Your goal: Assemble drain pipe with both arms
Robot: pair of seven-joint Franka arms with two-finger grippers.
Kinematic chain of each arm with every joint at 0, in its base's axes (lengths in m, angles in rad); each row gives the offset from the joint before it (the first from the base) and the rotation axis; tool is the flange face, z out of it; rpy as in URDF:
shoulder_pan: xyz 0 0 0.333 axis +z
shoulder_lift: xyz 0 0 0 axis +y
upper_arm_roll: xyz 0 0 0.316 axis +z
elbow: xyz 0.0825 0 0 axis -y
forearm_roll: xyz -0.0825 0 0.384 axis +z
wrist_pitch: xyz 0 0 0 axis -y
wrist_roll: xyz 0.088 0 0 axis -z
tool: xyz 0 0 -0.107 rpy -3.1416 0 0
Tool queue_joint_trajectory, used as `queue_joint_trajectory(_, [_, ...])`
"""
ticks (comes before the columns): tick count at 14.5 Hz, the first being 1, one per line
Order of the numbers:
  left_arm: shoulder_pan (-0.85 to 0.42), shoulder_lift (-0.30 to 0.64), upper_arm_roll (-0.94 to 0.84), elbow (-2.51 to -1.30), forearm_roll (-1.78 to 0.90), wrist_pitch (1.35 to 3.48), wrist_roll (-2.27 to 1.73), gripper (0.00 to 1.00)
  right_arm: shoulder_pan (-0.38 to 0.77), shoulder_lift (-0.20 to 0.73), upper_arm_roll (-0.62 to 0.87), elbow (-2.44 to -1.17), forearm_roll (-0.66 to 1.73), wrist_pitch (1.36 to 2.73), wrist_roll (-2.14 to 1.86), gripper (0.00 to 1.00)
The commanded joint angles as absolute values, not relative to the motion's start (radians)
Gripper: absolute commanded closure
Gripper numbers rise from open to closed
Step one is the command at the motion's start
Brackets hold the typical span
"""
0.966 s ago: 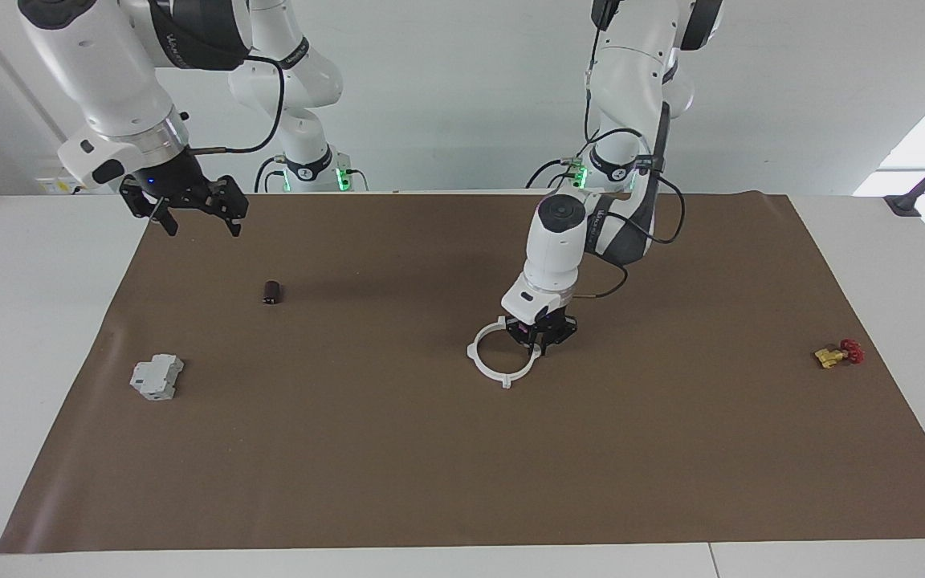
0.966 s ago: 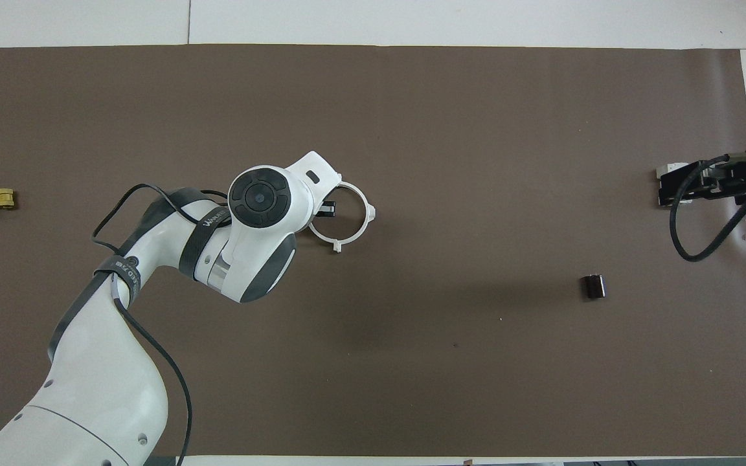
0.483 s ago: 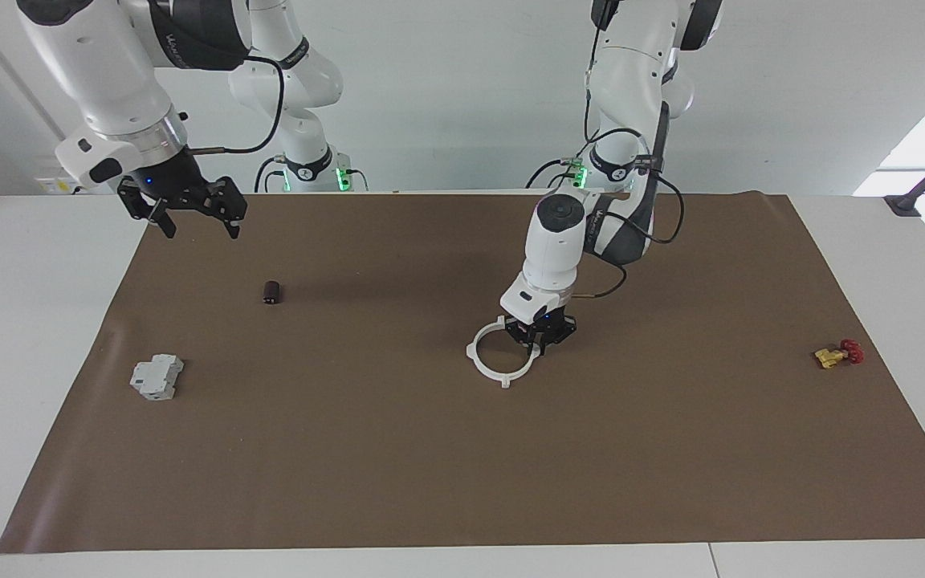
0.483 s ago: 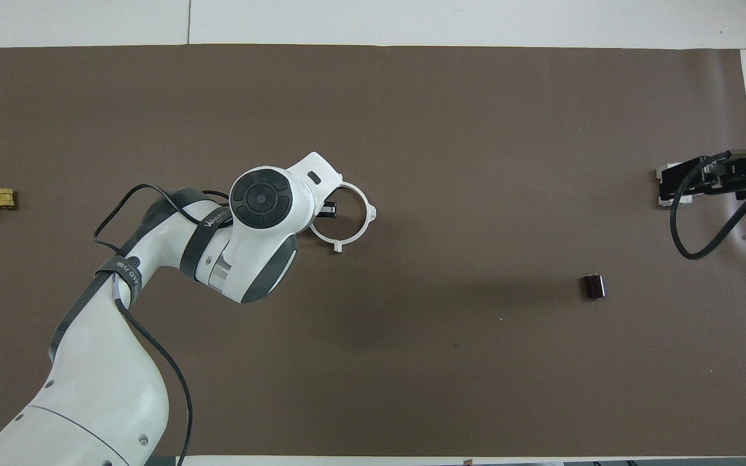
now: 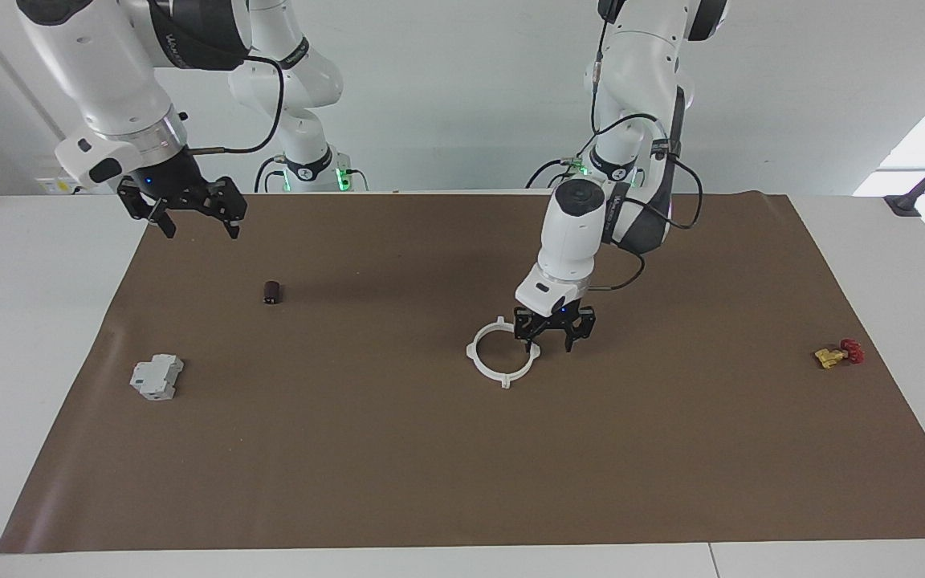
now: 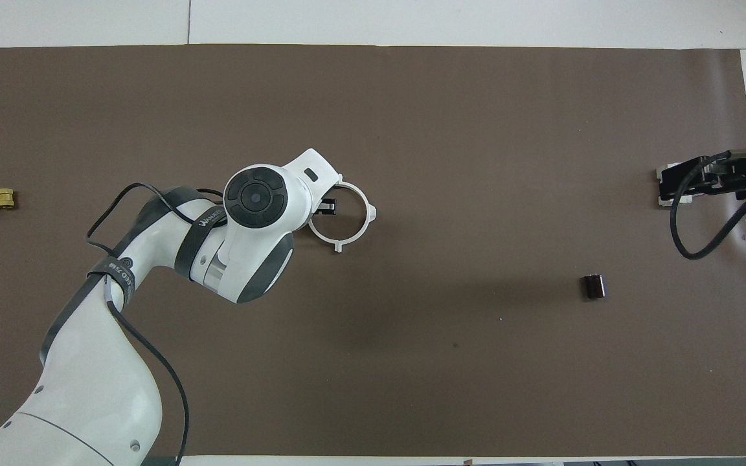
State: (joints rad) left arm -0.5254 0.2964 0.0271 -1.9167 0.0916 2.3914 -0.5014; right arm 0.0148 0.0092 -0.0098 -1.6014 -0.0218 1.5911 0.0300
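The drain pipe [image 5: 506, 380] lies flat on the brown mat as one white ring with four tabs, near the middle of the table. It also shows in the overhead view [image 6: 337, 245]. My left gripper [image 5: 548, 347] is open and empty. It hangs low over the ring's rim on the side toward the left arm's end, one finger at the rim and one outside it. In the overhead view the wrist hides most of it and only one of its fingers [image 6: 327, 206] shows. My right gripper [image 5: 200, 225] is open, empty and raised at the right arm's end of the table, where that arm waits.
A grey boxy block [image 5: 156, 377] lies at the right arm's end; in the overhead view the right gripper [image 6: 674, 184] covers most of it. A small dark cylinder [image 5: 271, 291] lies nearer to the robots than the block. A brass valve with a red handle [image 5: 838, 353] lies at the left arm's end.
My left gripper has opened, let go of the ring's rim and lifted a little, shifting toward the left arm's end. The ring has stayed in place. The right gripper has barely moved.
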Motion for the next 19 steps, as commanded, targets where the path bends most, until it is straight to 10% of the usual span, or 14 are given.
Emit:
queue_joint_trajectory(1, [-0.465, 0.215, 0.026, -1.948, 0.104, 2.301, -0.5, 0.0, -0.006, 0.003, -0.011, -1.572, -0.018, 1.565, 0.006, 0.0])
queue_joint_trajectory(19, [-0.008, -0.011, 0.041, -1.763, -0.058, 1.766, -0.097, 0.0, -0.046, 0.002, -0.009, -1.577, -0.018, 1.56, 0.005, 0.0])
